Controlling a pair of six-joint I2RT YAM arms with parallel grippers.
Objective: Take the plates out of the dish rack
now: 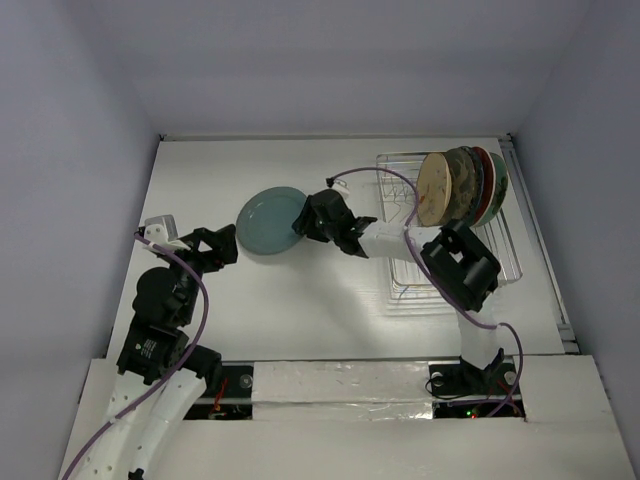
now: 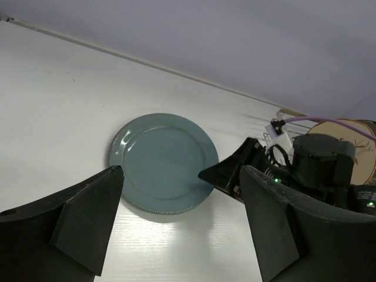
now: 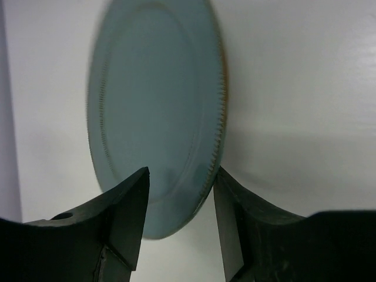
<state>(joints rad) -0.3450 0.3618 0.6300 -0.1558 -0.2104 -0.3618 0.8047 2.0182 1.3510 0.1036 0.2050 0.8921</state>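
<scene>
A plain teal plate [image 1: 270,221] [image 2: 161,160] [image 3: 155,111] lies tilted on the white table, left of the dish rack [image 1: 505,240]. My right gripper [image 1: 304,224] [image 3: 181,176] is at the plate's right edge, open, its fingers standing either side of the rim with a gap. In the left wrist view its dark fingertip [image 2: 220,173] reaches the plate's edge. My left gripper [image 1: 230,243] [image 2: 181,176] hovers open just left of the plate, holding nothing. Several more plates [image 1: 458,185] stand on edge in the silver wire rack; the front one shows a tan face [image 2: 352,147].
The rack sits at the table's back right, near the right wall. My right arm's elbow [image 1: 460,265] hangs over the rack's front part. A purple cable [image 1: 385,175] loops from the right wrist past the standing plates. White walls enclose the table.
</scene>
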